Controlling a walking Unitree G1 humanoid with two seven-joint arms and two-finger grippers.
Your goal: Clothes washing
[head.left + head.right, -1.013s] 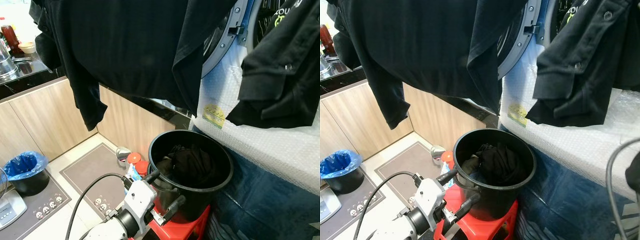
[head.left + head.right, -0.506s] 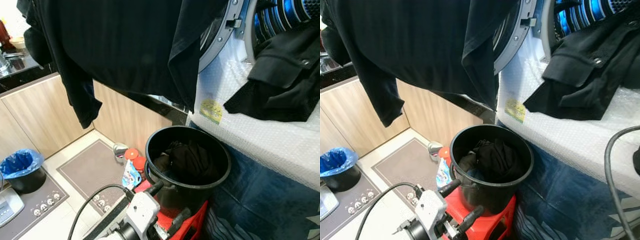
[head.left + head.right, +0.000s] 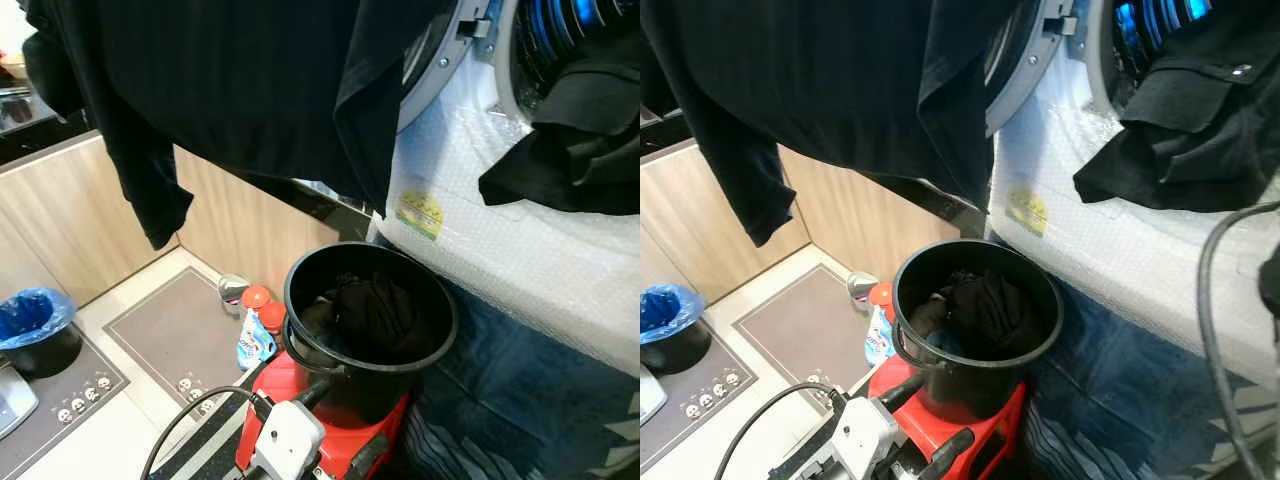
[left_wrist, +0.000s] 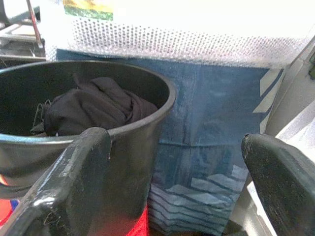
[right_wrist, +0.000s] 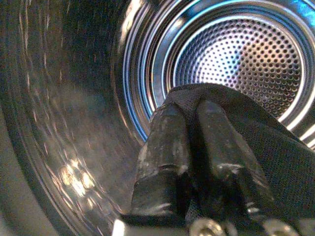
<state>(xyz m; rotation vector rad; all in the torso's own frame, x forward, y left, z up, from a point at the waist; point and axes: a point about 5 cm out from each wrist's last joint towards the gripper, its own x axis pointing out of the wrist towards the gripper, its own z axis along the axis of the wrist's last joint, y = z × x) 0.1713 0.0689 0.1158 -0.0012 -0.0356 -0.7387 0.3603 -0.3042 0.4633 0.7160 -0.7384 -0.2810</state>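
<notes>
From the left eye view, a black bucket (image 3: 370, 320) stands on a red stool (image 3: 335, 435) just beside the front of the washing machine (image 3: 520, 260), which is wrapped in bubble film. Dark clothes (image 3: 365, 315) lie heaped inside the bucket. A black garment (image 3: 575, 140) droops out of the machine's opening onto its wrapped front. A large black shirt (image 3: 230, 80) hangs across the upper part of the scene, covering much of the open machine door (image 3: 432, 65). On the floor lie grey mats (image 3: 180, 335), with a blue pouch (image 3: 256, 340) and red-capped bottles (image 3: 262, 305) beside the stool, and a bin with a blue liner (image 3: 35, 330) farther to the left. The left hand (image 3: 335, 465) sits low in front of the stool.

In the right eye view the same bucket (image 3: 975, 325) shows under the hanging shirt (image 3: 830, 80), and a black cable (image 3: 1210, 330) curves down on the right.

The left wrist view shows the left hand's two fingers (image 4: 74, 182) spread apart and empty, next to the bucket wall (image 4: 123, 147), with blue fabric (image 4: 206, 147) behind.

The right wrist view looks into the perforated steel drum (image 5: 236, 59). The right hand (image 5: 202, 162) is clenched on the black garment (image 5: 275, 147) inside the machine's mouth.
</notes>
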